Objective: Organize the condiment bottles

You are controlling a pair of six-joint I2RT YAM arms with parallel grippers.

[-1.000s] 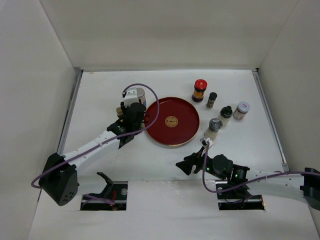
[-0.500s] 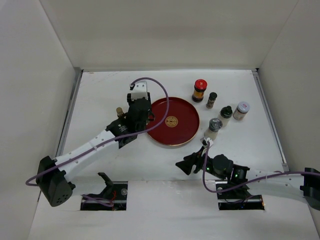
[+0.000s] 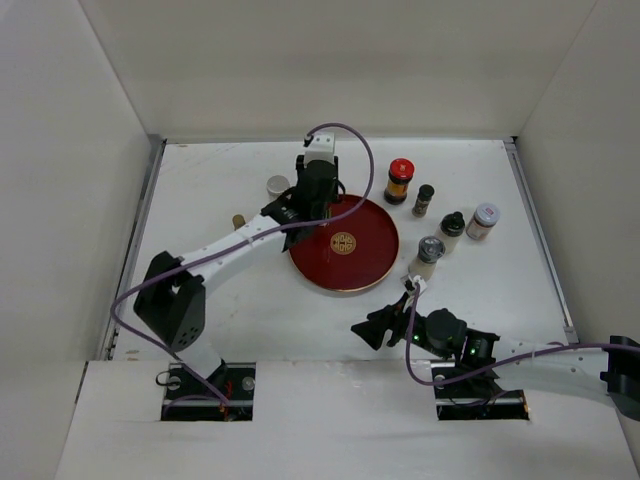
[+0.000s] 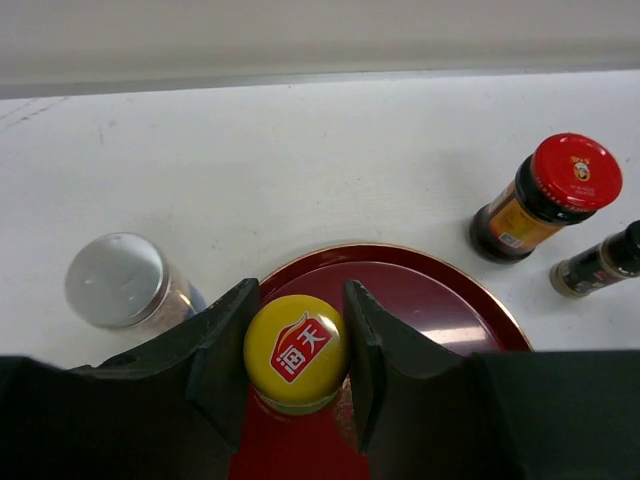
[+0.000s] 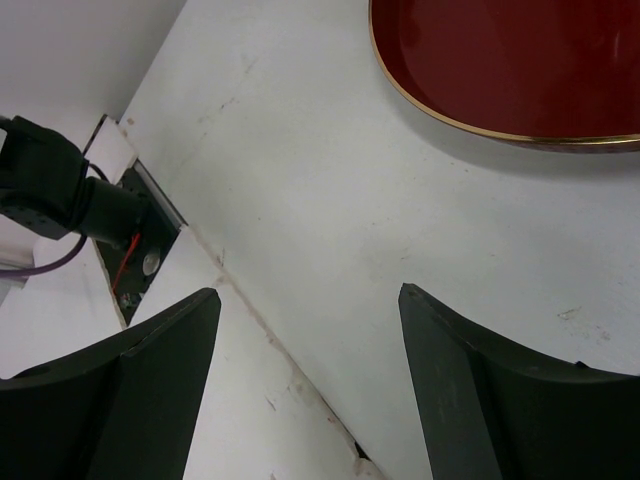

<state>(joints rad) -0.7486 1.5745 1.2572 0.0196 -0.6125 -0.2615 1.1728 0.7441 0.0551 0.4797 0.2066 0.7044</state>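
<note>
At the far left of the white worktop (image 3: 200, 180) a small brown-capped bottle (image 3: 239, 221) stands alone. To its right sits a round silver-lidded glass jar (image 4: 118, 281), just outside the rim of the round red tray with a gold emblem (image 3: 365, 265). Next comes the left gripper (image 4: 300, 295), its black fingers (image 4: 225, 350) narrowed onto a yellow-capped bottle (image 4: 296, 352) and pressing against its cap on both sides. The bottle is upright, its long axis pointing straight down at the far-left part of the tray, just inside the rim; whether its base touches the tray is hidden. The tray therefore lies directly under the load, so the coming move looks like a short descent and release rather than sideways travel, keeping clear of the jar beside the gripper. Right of the tray, a red-capped dark sauce bottle (image 3: 400, 180), a slim black-capped bottle (image 3: 424, 198), a taller black-capped bottle (image 3: 452, 224), a grey-capped bottle (image 3: 430, 249) and a small grey-lidded jar (image 3: 484, 220) wait on the worktop. The right gripper (image 5: 307, 297) hovers low by the tray's near edge, spread wide and empty, and its arm is the nearer one for those.
</note>
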